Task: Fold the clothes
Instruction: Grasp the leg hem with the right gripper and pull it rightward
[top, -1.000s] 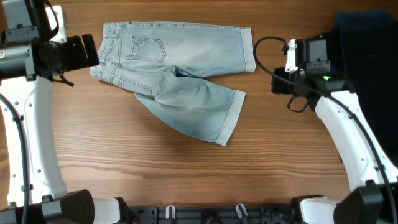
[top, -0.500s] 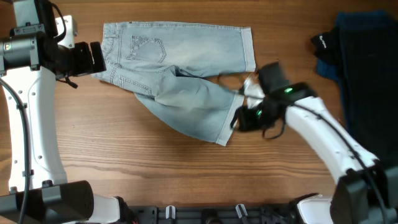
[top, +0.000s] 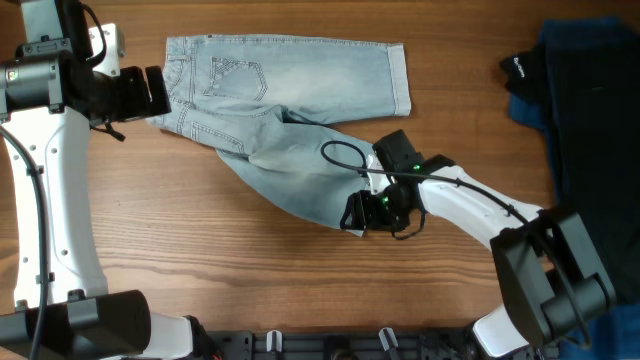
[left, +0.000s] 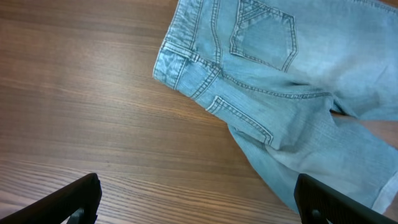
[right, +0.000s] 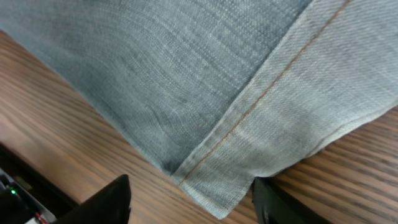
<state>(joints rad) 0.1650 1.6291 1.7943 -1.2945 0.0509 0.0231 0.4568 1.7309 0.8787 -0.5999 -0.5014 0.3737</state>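
The light blue denim shorts (top: 290, 105) lie flat on the wooden table (top: 200, 260), waistband at the left, one leg straight along the back, the other slanting toward the front right. My right gripper (top: 358, 215) is open and low over the cuffed hem corner (right: 249, 149) of the slanting leg, one finger on each side of the corner. My left gripper (top: 152, 92) is open at the waistband's left end, above the table. In the left wrist view the back pockets and waistband (left: 186, 65) show ahead of its fingers (left: 199, 202).
A black garment with a small white logo (top: 525, 70) and a dark blue cloth (top: 590, 110) lie at the table's right side. Bare wood stretches across the front and left of the table.
My right arm has swung from the table's right side to the slanting leg and come down over its hem corner. My left gripper shifted slightly toward the waistband.
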